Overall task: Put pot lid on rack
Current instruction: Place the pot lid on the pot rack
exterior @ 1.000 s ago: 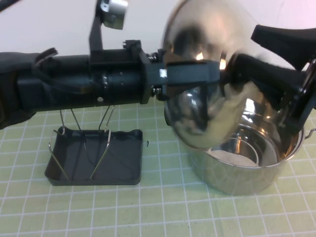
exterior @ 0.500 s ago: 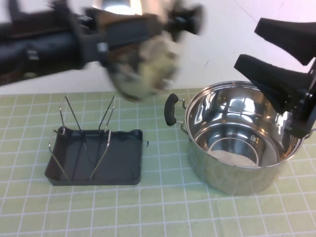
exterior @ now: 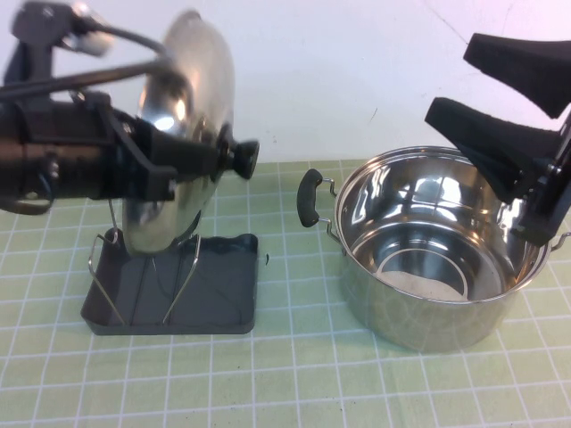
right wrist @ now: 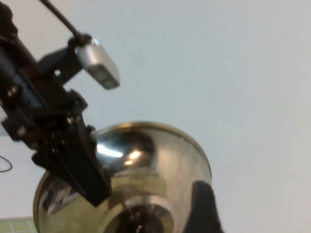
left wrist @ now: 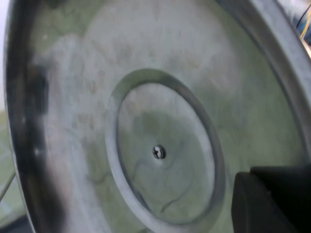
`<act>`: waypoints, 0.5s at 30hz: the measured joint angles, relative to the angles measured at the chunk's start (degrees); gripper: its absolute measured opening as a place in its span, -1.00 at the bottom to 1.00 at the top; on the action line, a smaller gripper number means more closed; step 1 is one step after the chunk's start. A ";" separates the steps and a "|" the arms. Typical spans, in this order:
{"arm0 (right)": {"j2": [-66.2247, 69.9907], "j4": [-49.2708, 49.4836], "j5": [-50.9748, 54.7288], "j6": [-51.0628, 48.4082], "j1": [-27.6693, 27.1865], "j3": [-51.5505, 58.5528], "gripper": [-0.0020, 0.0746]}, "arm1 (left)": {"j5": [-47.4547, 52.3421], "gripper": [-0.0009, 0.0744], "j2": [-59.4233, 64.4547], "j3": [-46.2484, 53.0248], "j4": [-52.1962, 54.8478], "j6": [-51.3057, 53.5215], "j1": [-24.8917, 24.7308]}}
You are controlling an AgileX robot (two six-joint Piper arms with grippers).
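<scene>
Steel fills part of the left side of the high view: the pot lid (exterior: 178,134) is held on edge, nearly vertical, directly above the rack (exterior: 169,285), its lower rim down among the upright wire prongs (exterior: 183,267) at the rack's far end; whether it touches them cannot be told. The left gripper (exterior: 192,160) reaches in from the left and is clamped on the lid, one dark finger (exterior: 183,159) running across the domed face toward the black knob (exterior: 243,159), which points to the right toward the pot (exterior: 433,259). In the left wrist view the lid's hollow underside (left wrist: 160,150) takes up nearly everything, with the centre screw showing and a dark finger pad (left wrist: 272,199) at the edge. The rack sits on the green gridded mat (exterior: 285,383), well apart from the open steel pot, whose black side handle (exterior: 309,198) faces the rack. The right gripper (exterior: 500,107) hangs above the pot's right rim with its two black fingers spread apart and nothing between them. Its wrist view looks across at the lid's shiny dome (right wrist: 131,184) and the left arm (right wrist: 53,126) holding it.
</scene>
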 joint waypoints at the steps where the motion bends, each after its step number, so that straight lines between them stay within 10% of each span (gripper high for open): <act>1: 0.00 0.00 0.12 0.00 0.00 0.00 0.27 | -0.15 -0.75 0.69 0.09 0.61 0.00 0.00; 15: 0.00 0.00 3.18 -0.08 0.00 0.00 0.27 | -3.34 -0.75 8.59 0.27 7.98 -1.52 0.00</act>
